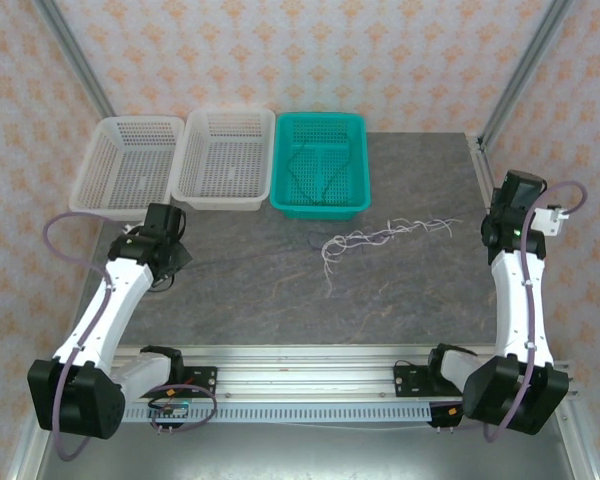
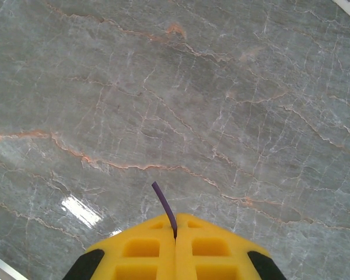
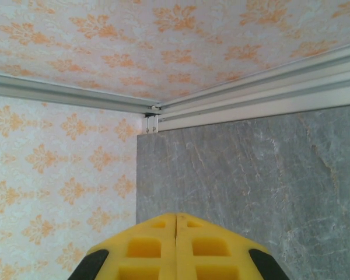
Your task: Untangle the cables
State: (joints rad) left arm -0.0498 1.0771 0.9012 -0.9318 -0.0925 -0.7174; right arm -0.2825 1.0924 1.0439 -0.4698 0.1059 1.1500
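Risk: my left gripper (image 2: 175, 234), clamped on a short purple strand (image 2: 163, 203), and my right gripper (image 3: 175, 219), closed empty, sit well apart from the tangled whitish and purple thin cables (image 1: 380, 237) near the teal plastic basket (image 1: 320, 118), so a blind snatch could tighten knots.

We see white links and black joints on the left arm (image 1: 108, 305) and right arm (image 1: 518, 300), a lilac hose (image 1: 50, 232) along each, and yellow fingers (image 2: 143, 251) with square recesses.

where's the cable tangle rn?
Top view: cable tangle lies on the table right of centre, just in front of the teal basket, nearer the right arm.
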